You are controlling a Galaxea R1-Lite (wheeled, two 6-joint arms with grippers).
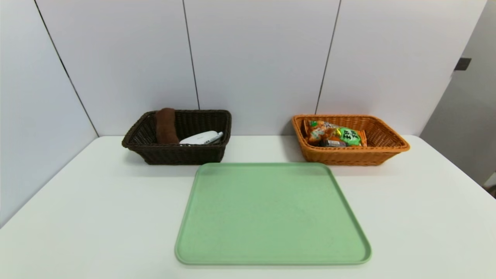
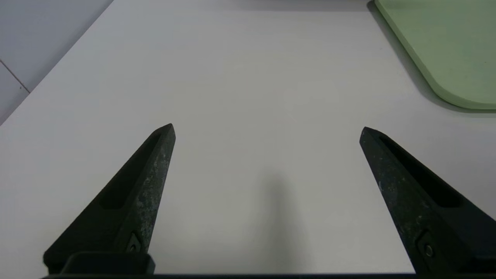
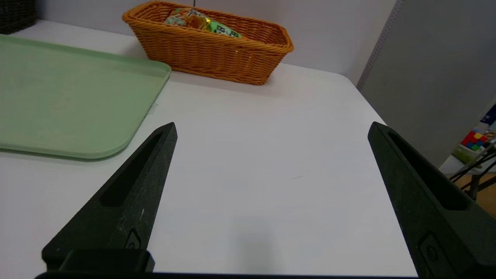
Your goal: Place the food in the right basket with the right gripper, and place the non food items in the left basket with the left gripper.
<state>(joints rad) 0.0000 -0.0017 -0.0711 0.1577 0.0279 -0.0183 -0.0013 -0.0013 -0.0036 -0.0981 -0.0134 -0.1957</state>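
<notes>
The snack packets (image 1: 334, 134) lie in the orange basket (image 1: 381, 151) toward the table's (image 1: 97, 217) back right; a brown cloth (image 1: 166, 124) and white device (image 1: 200, 138) fill the dark basket (image 1: 147, 155) back left. The green tray (image 1: 271, 248) between them sits bare. Left gripper (image 2: 267, 130) and right gripper (image 3: 271, 128) hover near the front edge, jaws spread, holding nothing.

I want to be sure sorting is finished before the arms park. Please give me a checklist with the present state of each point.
1. Green tray bare: ok.
2. Snack packets in orange basket: ok.
3. Brown cloth and white device in dark basket: ok.
4. Left claw open, holding nothing: ok.
5. Right claw open, holding nothing: ok.
6. Items hidden deeper in the baskets: cannot tell.
</notes>
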